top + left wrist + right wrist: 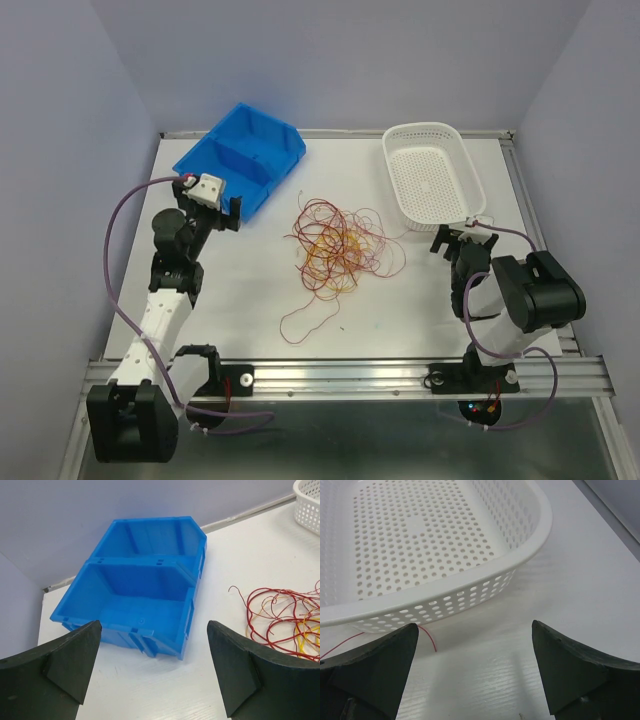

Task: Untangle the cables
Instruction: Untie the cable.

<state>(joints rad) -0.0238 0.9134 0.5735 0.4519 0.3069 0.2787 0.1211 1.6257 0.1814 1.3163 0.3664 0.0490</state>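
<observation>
cables (335,250) tangled | left gripper (213,205) released by blue bin (240,150) | right gripper (455,240) released by white basket (432,172)

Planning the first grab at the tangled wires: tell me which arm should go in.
Left, probably. Both are open, but the left gripper already sees the wires close by; the right gripper faces the basket, with only one stray strand in sight.
</observation>
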